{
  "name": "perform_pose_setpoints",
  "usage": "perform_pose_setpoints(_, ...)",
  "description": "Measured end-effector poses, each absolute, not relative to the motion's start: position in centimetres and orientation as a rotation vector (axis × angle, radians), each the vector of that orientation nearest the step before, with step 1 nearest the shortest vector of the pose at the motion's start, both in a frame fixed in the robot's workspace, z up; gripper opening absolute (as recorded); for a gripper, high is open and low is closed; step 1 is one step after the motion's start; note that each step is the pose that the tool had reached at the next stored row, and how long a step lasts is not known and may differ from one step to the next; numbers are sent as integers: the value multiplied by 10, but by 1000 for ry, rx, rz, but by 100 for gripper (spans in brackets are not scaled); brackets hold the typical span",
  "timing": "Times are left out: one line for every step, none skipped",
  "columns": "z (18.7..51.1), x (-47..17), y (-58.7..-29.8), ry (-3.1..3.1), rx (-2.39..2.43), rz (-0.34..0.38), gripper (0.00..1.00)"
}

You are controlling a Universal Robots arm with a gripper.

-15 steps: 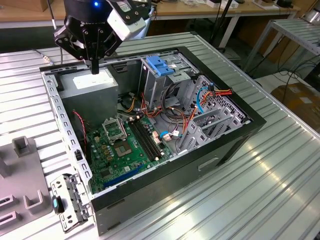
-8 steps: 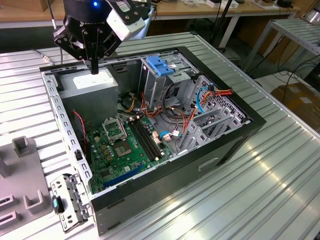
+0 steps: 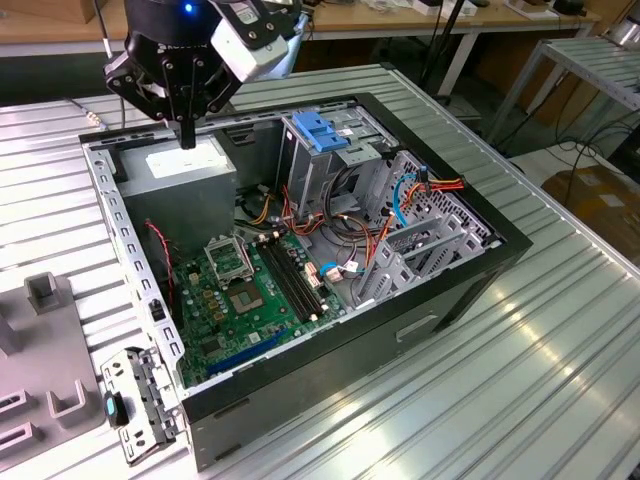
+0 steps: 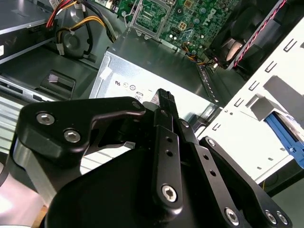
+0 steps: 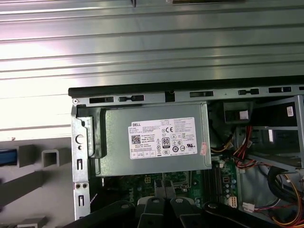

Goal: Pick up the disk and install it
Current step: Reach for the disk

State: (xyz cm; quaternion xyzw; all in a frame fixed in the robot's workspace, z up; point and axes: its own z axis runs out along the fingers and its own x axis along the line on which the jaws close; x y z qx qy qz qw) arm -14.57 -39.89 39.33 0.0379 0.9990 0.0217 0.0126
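End effector (image 3: 187,138) is hovering over the grey power supply (image 3: 180,170) in a corner of the open computer case (image 3: 330,370) on the bench (image 3: 520,380) — fingers clenching together, gripping nothing. Disk (image 4: 285,137) is sitting outside the case, well apart from the end effector — its blue rail is peeking past the case's pale wall in the second wrist view.

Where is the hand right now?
The hand hangs above the grey power supply, in the far corner of the open computer case, at the exterior view's left.
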Motion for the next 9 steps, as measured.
perform_pose_setpoints(393, -146, -399, 3113, 118, 68, 11)
perform_pose_setpoints(393, -146, -399, 3114, 118, 68, 11)
perform_pose_setpoints(393, -146, -399, 3114, 118, 68, 11)
perform_pose_setpoints(393, -147, -399, 3114, 118, 68, 11)
perform_pose_setpoints(393, -147, -399, 3114, 118, 68, 11)
perform_pose_setpoints(393, -147, -399, 3114, 118, 68, 11)
perform_pose_setpoints(393, -147, -399, 3114, 118, 67, 11)
perform_pose_setpoints(393, -147, -399, 3114, 118, 68, 11)
perform_pose_setpoints(393, -147, -399, 3114, 118, 68, 11)
